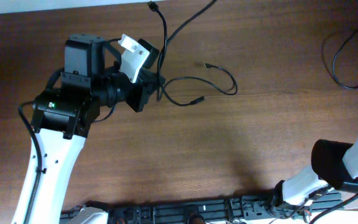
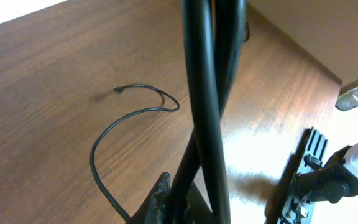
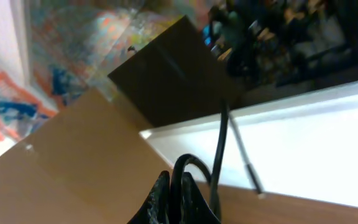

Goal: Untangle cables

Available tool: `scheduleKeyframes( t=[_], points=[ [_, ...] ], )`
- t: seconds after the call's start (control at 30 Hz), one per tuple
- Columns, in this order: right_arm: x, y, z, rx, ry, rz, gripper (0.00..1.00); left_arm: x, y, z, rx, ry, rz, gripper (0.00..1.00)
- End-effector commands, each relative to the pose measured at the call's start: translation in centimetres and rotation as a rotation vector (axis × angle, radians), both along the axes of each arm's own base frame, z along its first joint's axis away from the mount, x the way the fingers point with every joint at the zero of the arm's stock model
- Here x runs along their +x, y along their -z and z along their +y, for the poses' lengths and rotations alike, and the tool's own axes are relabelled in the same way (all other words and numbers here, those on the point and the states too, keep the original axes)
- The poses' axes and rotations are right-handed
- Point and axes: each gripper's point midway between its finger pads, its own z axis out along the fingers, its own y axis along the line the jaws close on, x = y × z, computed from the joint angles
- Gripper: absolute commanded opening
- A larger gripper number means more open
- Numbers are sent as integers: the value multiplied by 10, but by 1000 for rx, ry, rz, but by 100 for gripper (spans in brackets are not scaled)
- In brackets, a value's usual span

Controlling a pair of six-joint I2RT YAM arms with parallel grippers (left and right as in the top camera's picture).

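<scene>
Cables (image 1: 165, 45) tangled at top centre of desk (image 1: 229, 143): two strands cross, loose loop trails right. Lone cable (image 1: 344, 59) lies well apart, far right. Left tool (image 1: 157, 84) clamped on crossed strands. Right tool (image 3: 176, 199) away from cables; closed. Judgement: one cable freed, crossing left to undo.
</scene>
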Motion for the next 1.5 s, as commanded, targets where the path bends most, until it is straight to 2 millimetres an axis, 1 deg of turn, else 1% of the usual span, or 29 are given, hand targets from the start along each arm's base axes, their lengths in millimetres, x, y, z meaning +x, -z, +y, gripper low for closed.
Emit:
scheduleKeyframes(
  t=[0.0,0.03,0.1,0.2,0.23,0.3,0.37,0.4,0.5,0.57,0.67,0.73,0.8,0.93,1.0,1.03,1.13,1.2,1.23,1.27,1.37,1.47],
  points=[
    [-9,-14,-35,-35,108,-71,4,1,-2,1,12,0,-12,6],
    [-9,-15,-45,-37,136,-74,4,1,-2,2,15,-4,-12,6],
    [-11,-15,-73,-42,207,-73,4,2,0,3,23,-11,-13,6],
    [-17,-13,-105,-51,272,-68,4,2,-1,3,23,-11,-15,6],
    [-20,-13,-112,-57,286,-69,4,3,-1,3,22,-11,-16,6],
    [-24,-11,-122,-95,306,-80,4,3,-2,3,20,-11,-21,6],
    [-25,-2,-132,-125,329,-62,4,4,-2,2,19,-11,-24,6],
    [-25,6,-135,-151,341,-49,4,4,-2,2,19,-11,-24,6],
    [-21,20,-145,-185,395,-10,4,4,-2,2,19,-11,-23,6],
    [-18,34,-159,-215,472,37,4,4,-2,2,19,-11,-23,6],
    [-17,49,-170,-256,532,86,4,3,-3,2,16,-8,-22,6],
    [-17,61,-177,-292,569,125,4,5,-5,1,12,-9,-36,6],
    [-19,75,-187,-326,623,182,4,6,-14,-3,-20,10,-64,6],
    [-29,107,-220,-393,799,343,4,-7,-43,-17,-130,110,-133,6],
    [-38,126,-237,-425,891,443,4,-12,-60,-18,-173,111,-169,7],
    [-40,132,-241,-428,909,473,4,-14,-70,-17,-193,103,-194,6],
    [-38,147,-243,-415,892,532,4,-22,-107,-14,-258,84,-299,6],
    [-38,158,-243,-406,878,576,4,-31,-139,-7,-314,61,-389,6],
    [-38,163,-243,-402,871,596,4,-34,-149,-3,-332,52,-421,6],
    [-38,167,-243,-398,864,614,4,-39,-165,4,-359,32,-465,6],
    [-36,181,-243,-388,844,664,4,-51,-193,19,-405,-12,-550,6],
    [-30,199,-238,-383,804,726,4,-62,-218,38,-441,-69,-625,4]
  ],
)
